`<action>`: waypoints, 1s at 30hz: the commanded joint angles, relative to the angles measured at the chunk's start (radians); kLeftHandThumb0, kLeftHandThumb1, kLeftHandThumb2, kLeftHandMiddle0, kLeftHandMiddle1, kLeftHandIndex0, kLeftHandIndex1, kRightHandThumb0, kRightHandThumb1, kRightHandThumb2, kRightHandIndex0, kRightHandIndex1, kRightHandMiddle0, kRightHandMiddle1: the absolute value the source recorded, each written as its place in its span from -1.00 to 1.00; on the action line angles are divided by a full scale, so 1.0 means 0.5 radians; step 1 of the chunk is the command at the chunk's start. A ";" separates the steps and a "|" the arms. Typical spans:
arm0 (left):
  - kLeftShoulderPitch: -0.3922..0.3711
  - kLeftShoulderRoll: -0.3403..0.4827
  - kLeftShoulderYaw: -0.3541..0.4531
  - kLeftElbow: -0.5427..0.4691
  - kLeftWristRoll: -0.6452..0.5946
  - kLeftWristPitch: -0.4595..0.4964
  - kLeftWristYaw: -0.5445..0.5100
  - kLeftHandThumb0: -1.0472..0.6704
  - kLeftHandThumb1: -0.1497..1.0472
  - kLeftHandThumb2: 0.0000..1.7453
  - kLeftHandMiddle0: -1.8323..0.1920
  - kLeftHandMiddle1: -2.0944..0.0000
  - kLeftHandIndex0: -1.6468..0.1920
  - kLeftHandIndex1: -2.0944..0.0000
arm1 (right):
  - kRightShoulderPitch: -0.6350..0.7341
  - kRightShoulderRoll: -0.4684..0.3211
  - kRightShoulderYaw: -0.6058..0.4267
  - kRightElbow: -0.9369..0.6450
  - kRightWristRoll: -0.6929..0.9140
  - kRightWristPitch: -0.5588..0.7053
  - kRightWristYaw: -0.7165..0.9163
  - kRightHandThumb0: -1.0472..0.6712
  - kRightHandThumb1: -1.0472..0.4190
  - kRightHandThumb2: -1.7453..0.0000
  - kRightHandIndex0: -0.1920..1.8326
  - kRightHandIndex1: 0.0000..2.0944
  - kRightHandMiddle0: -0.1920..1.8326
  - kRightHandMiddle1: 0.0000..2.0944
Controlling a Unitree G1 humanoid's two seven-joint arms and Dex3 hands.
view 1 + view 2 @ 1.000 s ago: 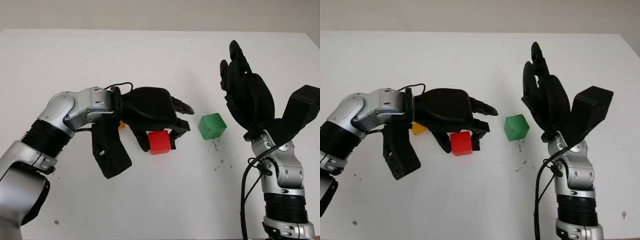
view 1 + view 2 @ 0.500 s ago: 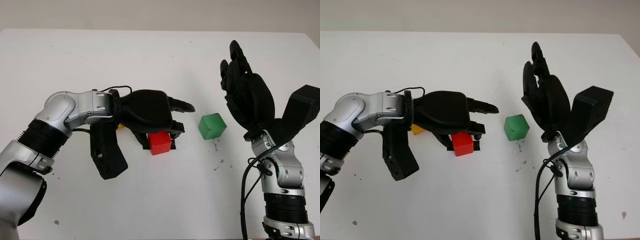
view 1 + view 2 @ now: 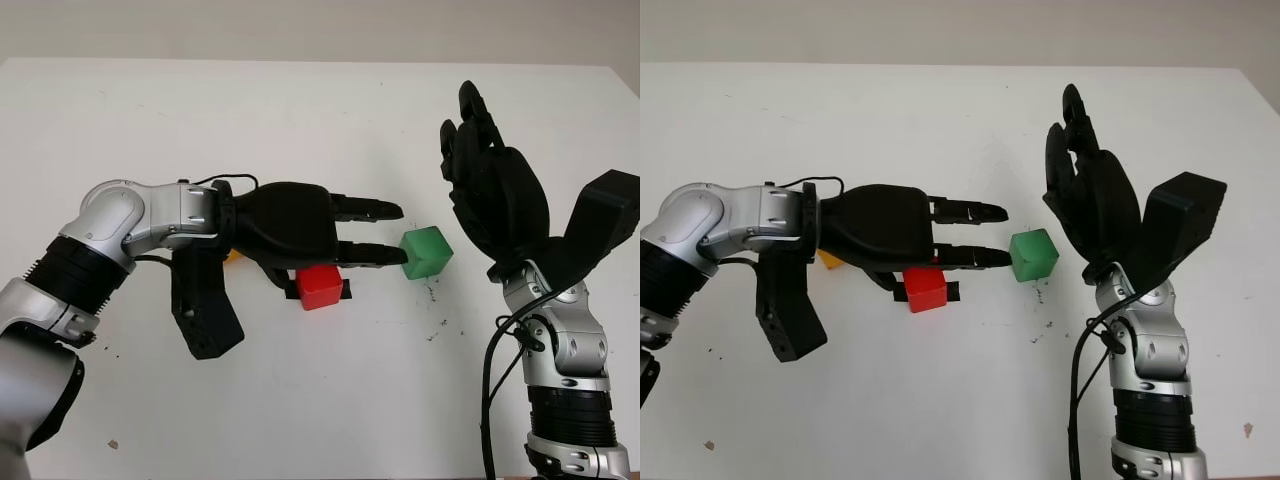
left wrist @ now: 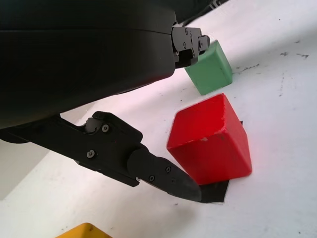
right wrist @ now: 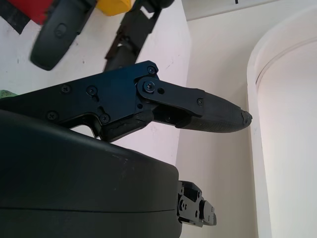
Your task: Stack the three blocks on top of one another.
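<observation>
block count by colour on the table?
red block: 1
green block: 1
yellow block: 1, mostly hidden behind the left hand
Total: 3 blocks

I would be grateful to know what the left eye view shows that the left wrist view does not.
The left eye view adds the right robot hand, open and raised beside the green block. The left wrist view adds a close look at a finger of the open left robot hand beside the red block. Both include the red, green and yellow block.
</observation>
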 commanded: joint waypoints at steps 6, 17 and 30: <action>-0.062 0.154 0.201 -0.197 -0.168 0.161 -0.193 -0.71 0.72 -0.93 1.00 1.00 1.00 1.00 | 0.001 -0.013 -0.007 -0.007 0.010 -0.001 0.018 -0.63 -1.00 0.22 -1.00 -1.00 -1.00 -1.00; 0.012 0.403 0.508 -0.429 -0.532 0.622 -0.704 -0.63 0.64 -0.94 0.97 0.96 0.78 0.91 | -0.039 -0.005 0.006 0.057 0.006 -0.023 0.037 -0.62 -1.00 0.19 -1.00 -1.00 -1.00 -1.00; 0.022 0.612 0.496 -0.188 -0.473 0.761 -0.905 -0.55 0.62 -0.94 0.93 0.95 0.56 0.94 | -0.031 -0.015 -0.011 0.045 0.007 -0.029 0.049 -0.59 -1.00 0.17 -1.00 -1.00 -1.00 -1.00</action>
